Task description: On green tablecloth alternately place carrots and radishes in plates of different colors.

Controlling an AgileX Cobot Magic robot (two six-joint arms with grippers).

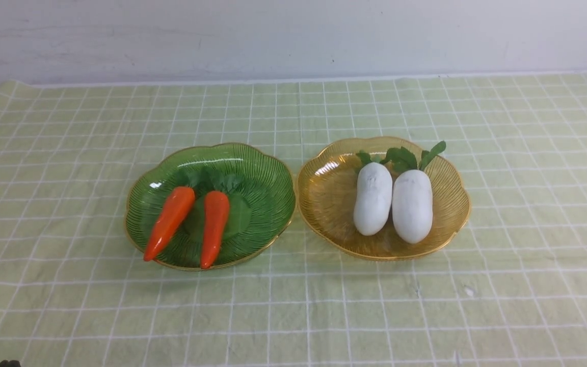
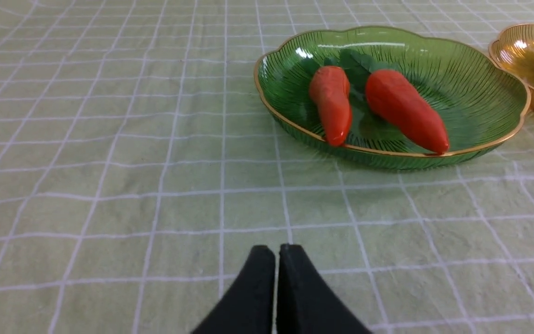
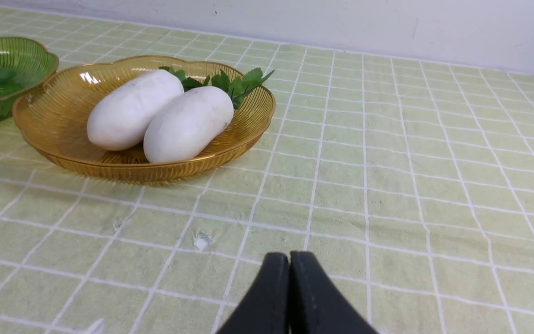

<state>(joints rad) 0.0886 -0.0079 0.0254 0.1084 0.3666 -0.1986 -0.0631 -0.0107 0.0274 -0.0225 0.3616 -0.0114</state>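
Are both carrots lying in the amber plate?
No, both orange carrots lie in the green plate.

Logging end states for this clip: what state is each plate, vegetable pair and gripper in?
Green scalloped plate: upright, holding both carrots
Amber scalloped plate: upright, holding both radishes
Orange toy carrots: lying side by side, apart
White toy radishes: lying side by side
Left gripper: shut, empty
Right gripper: shut, empty

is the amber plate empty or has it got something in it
Not empty: the amber plate holds two white radishes, side by side, their leaves toward the far rim.
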